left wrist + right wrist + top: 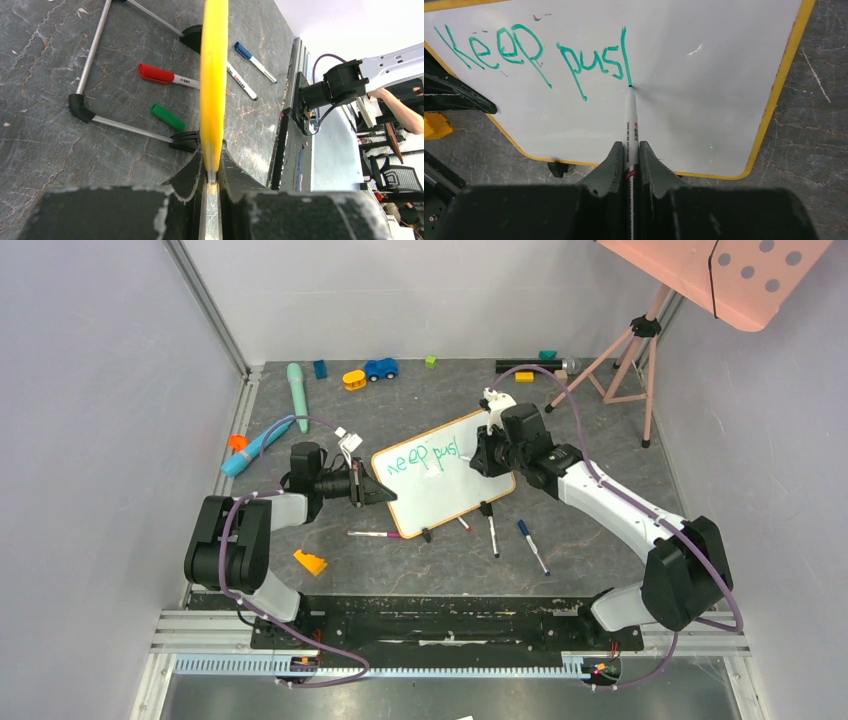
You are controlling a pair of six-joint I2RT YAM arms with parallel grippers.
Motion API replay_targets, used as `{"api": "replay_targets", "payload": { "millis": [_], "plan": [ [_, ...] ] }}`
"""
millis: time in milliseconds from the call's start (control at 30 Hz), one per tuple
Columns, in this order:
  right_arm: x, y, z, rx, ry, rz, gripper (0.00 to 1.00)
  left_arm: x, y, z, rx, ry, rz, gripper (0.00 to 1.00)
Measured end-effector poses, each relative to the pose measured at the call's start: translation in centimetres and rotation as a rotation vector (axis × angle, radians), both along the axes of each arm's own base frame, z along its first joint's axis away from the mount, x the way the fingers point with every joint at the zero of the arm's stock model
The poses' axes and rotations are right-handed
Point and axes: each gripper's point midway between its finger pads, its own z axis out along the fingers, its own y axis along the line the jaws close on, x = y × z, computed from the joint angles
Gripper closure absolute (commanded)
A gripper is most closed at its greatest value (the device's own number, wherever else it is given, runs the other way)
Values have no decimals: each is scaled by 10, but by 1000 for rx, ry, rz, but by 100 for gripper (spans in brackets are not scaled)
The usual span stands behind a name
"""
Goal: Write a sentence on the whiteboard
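Top view, whiteboard [450,495]: it stands tilted on the table [330,430], in the middle, between the two arms.
Top view, left gripper [385,492]: it pinches the board's left edge.
Top view, right gripper [480,455]: it is at the board's top right part, right by the green words.
Top view, loose markers [492,536]: a few lie on the table just in front of the board.
Left wrist view, fingers [190,172]: pressed tight on the thin yellow edge of the whiteboard [214,75], one on each side.
Left wrist view, table things: a red marker [167,76] and a green cap [167,117] lie near the board's feet.
Right wrist view, fingers [611,162]: squeezed together around the green marker [631,125].
Right wrist view, marker tip: it touches the board at the bottom of a tall green line.
Right wrist view, sentence [534,52]: it reads "Keep pus" and then that tall line, which looks like the start of an h.
How to do it well: hold the board very steady with the left gripper. Press softly. Slide the tip back up a little way, then curve over and down to make the hump. Make letters small, so there is room for more words.
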Motion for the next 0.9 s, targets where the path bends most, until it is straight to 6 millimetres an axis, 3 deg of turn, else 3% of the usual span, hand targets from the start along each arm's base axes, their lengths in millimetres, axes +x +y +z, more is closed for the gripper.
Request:
{"api": "replay_targets", "payload": {
  "millis": [467,900],
  "plan": [
    [15,6,18,8,-38,0,100,0,0,0,0,1,0,98],
    [20,0,18,-5,-38,-25,100,0,0,0,1,1,1,98]
  ]
}}
